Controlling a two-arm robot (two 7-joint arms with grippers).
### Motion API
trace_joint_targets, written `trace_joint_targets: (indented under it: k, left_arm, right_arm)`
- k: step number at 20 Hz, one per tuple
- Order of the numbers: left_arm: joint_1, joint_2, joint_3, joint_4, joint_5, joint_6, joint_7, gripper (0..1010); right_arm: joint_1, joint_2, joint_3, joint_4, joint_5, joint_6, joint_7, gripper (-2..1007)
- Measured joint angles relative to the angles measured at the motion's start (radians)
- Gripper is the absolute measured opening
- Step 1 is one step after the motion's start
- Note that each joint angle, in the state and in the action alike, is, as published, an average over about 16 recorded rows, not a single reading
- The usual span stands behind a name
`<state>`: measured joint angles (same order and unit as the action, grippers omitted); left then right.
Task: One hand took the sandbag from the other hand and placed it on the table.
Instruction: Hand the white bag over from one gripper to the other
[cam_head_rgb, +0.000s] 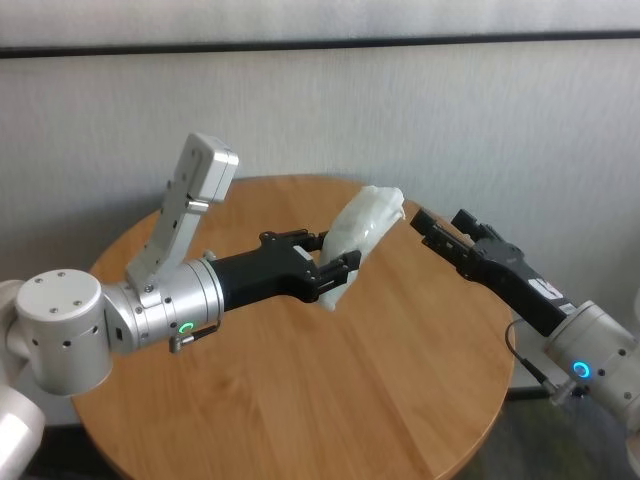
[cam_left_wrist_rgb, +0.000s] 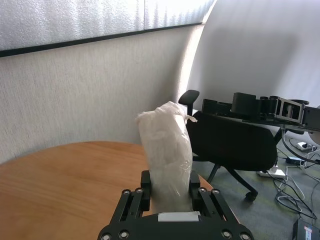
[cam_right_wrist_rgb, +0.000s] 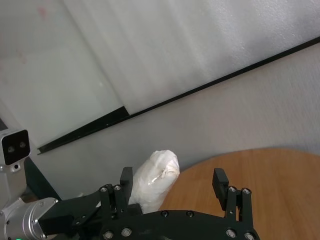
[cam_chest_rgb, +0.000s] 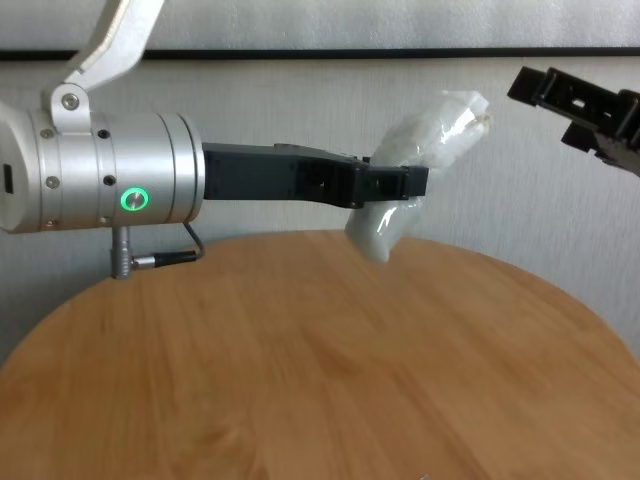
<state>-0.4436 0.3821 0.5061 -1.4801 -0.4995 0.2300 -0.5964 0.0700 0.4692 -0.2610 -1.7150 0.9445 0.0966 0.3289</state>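
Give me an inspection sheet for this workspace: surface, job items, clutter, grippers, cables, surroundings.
Surface: round wooden table, bare top.
Job's things: white sandbag held up above the table, tilted toward the right arm.
Clutter: nothing seen.
Grippers: left gripper shut on the sandbag's lower part; right gripper open, beside the sandbag's upper end, not touching it.
Cables: loose cables and a power strip on the floor beyond the table; a short lead under the left wrist.
Surroundings: pale wall with a dark strip; black office chair to the right of the table.
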Motion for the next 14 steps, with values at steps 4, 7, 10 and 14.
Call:
trace_joint_targets:
  k: [4,7,10,14]
  left_arm:
    - [0.0,0.0,0.0,0.0,0.0,0.0,0.0,470]
    - [0.0,0.0,0.0,0.0,0.0,0.0,0.0,470]
    - [0.0,0.0,0.0,0.0,0.0,0.0,0.0,470]
    - [0.0,0.0,0.0,0.0,0.0,0.0,0.0,470]
  right_arm:
    - [0.006,-0.013,-0.007,0.015,0.057,0.013,0.013,1000]
    - [0.008,-0.021,-0.01,0.025,0.097,0.022,0.018,1000]
    - [0.009,-0.027,-0.014,0.034,0.136,0.033,0.02,1000]
    - [0.016,-0.034,-0.021,0.048,0.18,0.046,0.024,1000]
